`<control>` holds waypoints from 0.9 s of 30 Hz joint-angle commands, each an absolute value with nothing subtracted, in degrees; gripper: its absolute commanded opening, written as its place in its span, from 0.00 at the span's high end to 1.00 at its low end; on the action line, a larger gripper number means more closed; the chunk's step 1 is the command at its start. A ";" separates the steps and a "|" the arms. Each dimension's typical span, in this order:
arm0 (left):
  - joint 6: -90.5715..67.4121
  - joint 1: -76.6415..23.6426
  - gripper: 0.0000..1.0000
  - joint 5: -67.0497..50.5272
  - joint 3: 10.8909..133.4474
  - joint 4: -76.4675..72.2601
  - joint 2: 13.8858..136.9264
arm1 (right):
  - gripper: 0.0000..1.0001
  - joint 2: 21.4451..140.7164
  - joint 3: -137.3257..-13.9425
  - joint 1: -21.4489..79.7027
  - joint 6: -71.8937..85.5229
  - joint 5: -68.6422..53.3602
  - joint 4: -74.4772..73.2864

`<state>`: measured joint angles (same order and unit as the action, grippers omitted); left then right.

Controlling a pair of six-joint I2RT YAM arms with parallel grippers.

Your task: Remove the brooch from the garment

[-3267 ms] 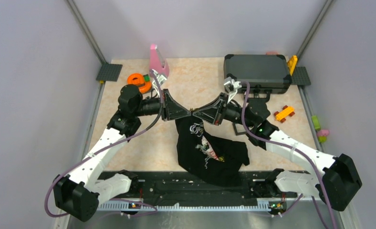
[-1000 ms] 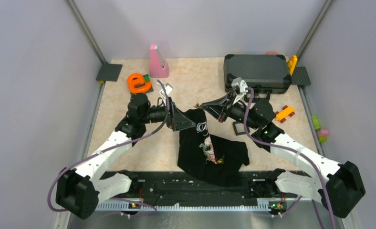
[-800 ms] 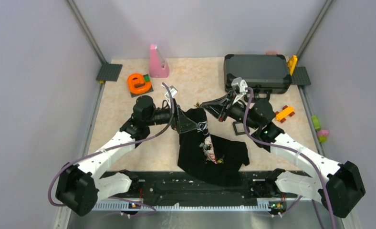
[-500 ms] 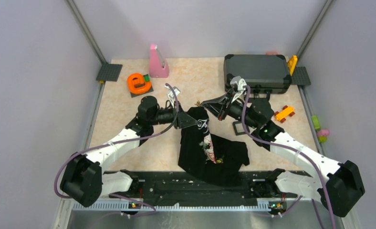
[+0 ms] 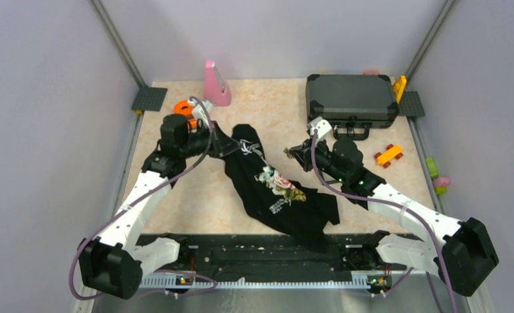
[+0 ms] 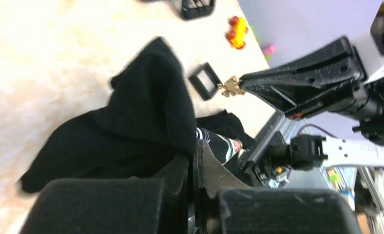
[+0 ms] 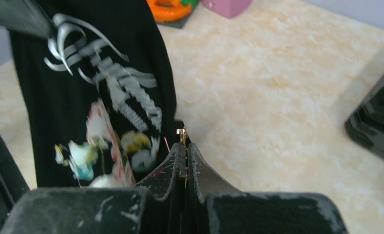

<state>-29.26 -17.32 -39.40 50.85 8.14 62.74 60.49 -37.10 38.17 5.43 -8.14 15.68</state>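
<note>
**Gold brooch looks free of the shirt; moving the shirt aside comes next**

Black cloth first: the garment (image 5: 287,202) lies slantwise across the table (image 5: 267,107). Its hem is at 6 o'clock by the arm bases and its upper end is drawn out toward 11 o'clock. My left gripper (image 5: 228,141) has that upper end, fingers pressed together on a bunched fold.

Just past the floral print, toward 1 o'clock, my right gripper (image 5: 289,153) is clamped tight on the brooch (image 5: 285,152). It pokes out beyond the fingertips as a small gold ornament. From above and from the left wrist I see bare tabletop between it and the cloth, so I judge the pulling-apart step is essentially done. The right wrist view is less sure, because a thin reddish line runs beside the brooch near the shirt's edge. I cannot tell whether it is a thread.

As I judge it, the next move is to carry the brooch to open marble at 12 o'clock, release it, and let the left side drop the shirt.

A small black frame (image 6: 203,81) sits near the right arm and a toy car (image 5: 388,154) lies at 3 o'clock. Farther back, the grey case (image 5: 352,98) fills 1 o'clock. A pink wedge (image 5: 215,85) and an orange piece (image 5: 182,106) crowd 11 o'clock behind my left wrist.
</note>
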 commanded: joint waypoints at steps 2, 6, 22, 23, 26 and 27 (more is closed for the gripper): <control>-27.09 -12.16 1.00 -35.17 58.47 16.92 60.88 | 1.00 61.48 -38.12 37.97 3.51 -1.82 10.93; -23.41 -9.38 1.00 -26.42 66.63 26.24 64.59 | 1.00 60.86 -38.31 37.97 6.84 4.21 9.04; -22.85 -1.53 1.00 -23.28 109.31 41.40 80.60 | 1.00 54.32 -42.39 37.84 11.35 2.41 3.48; -22.85 -1.55 1.00 -25.10 105.39 39.55 79.78 | 1.00 54.43 -42.87 37.80 12.82 0.67 3.02; -25.79 -1.57 0.36 -28.54 88.07 31.03 74.44 | 1.00 54.94 -44.06 37.00 18.38 -7.54 2.81; -26.11 -1.60 0.08 -29.10 83.80 28.30 72.56 | 1.00 55.37 -44.56 36.60 21.05 -10.06 2.75</control>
